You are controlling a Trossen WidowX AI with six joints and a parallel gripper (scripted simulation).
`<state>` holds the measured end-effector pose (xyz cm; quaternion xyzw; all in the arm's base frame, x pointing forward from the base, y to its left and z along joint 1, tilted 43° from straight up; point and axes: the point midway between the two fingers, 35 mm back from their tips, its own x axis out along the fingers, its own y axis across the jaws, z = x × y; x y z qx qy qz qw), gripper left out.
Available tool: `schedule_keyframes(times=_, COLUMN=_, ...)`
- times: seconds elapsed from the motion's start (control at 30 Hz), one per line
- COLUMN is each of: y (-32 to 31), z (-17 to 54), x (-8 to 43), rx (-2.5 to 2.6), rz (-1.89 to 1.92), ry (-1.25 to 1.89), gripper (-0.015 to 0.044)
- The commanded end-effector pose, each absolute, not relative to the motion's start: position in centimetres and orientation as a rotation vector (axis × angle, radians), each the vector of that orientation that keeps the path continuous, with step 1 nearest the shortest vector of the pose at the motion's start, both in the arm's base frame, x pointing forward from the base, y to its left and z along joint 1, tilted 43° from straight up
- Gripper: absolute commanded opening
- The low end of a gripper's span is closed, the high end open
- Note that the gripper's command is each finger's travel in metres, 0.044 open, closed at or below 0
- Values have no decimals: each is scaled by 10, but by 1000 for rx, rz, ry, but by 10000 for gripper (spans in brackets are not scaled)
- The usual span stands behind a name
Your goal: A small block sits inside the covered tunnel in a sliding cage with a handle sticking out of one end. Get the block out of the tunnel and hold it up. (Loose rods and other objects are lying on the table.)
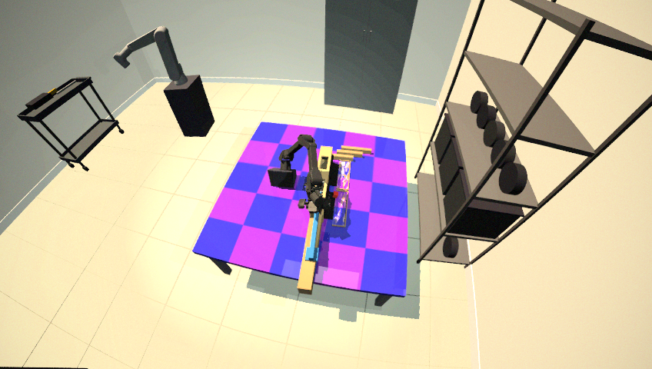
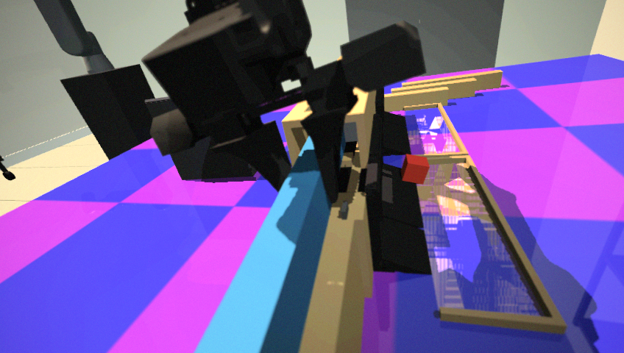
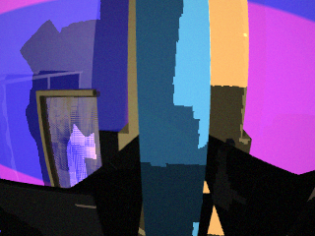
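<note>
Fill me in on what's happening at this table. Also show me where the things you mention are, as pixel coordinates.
A black robot arm (image 1: 307, 142) reaches over the checkered table (image 1: 256, 210), its tool (image 1: 315, 211) (image 2: 308, 194) (image 3: 172, 144) shut on a long blue bar (image 1: 314, 235) (image 2: 263, 236) (image 3: 194, 74) that runs along a wooden structure (image 1: 306, 276) (image 2: 335, 262) (image 3: 228, 44). A small red block (image 1: 335, 194) (image 2: 415, 169) shows beside it, near the clear wood-framed panels (image 1: 338, 225) (image 2: 499, 318) (image 3: 41, 128), and is not in the tool. Three loose wooden rods (image 1: 357, 149) (image 2: 463, 83) lie toward the far side. The block has yet to be held up.
</note>
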<state>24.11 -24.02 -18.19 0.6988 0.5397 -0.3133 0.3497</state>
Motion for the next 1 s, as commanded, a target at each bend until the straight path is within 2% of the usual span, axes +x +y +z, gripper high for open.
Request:
schedule_keyframes(times=0.0, y=-253, z=-194, x=240, rx=1771, rz=-842, ry=1363, gripper=0)
schedule_keyframes(times=0.87, y=-253, z=-194, x=240, rx=1771, rz=-842, ry=1363, gripper=0)
schedule_keyframes(times=0.97, y=-241, z=-183, x=241, rx=1808, rz=-814, ry=1396, gripper=79)
